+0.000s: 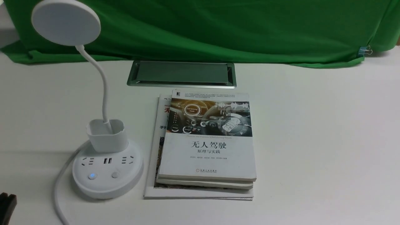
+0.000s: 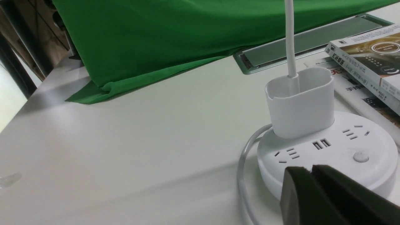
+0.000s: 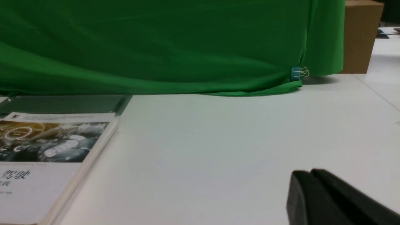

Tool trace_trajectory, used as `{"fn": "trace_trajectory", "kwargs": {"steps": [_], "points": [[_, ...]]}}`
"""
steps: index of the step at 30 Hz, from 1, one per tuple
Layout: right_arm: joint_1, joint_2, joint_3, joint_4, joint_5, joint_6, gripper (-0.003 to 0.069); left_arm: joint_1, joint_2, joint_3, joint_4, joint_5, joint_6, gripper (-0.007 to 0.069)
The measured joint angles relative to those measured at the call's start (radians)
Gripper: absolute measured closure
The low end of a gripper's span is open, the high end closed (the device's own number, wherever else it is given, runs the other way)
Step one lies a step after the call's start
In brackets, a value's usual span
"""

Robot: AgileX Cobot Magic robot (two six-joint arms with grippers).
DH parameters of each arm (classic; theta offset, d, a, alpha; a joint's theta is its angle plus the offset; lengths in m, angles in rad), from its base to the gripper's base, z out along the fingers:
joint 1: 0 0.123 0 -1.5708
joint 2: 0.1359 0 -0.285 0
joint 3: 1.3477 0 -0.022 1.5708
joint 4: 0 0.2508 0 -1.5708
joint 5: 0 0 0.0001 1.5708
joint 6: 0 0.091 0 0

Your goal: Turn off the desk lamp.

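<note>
The white desk lamp stands at the left of the table. Its flat round head is up at the far left, on a thin bent neck that rises from a small cup. Its round base has sockets and two buttons: the left button glows blue, the right button is plain. My left gripper is shut and empty, its tips over the near edge of the base; it hides the left button there. A corner of it shows in the front view. My right gripper is shut and empty above bare table.
A stack of books lies just right of the lamp base. A metal cable hatch is set in the table behind them. A green cloth covers the back. The lamp's cable runs toward the front left edge.
</note>
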Motion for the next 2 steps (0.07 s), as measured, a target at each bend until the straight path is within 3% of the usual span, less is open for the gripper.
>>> {"fn": "trace_trajectory", "kwargs": {"steps": [2], "points": [[0.000, 0.000, 0.000, 0.000, 0.000, 0.000, 0.0622, 0.000, 0.000, 0.000, 0.001, 0.000, 0.000, 0.0606]]}}
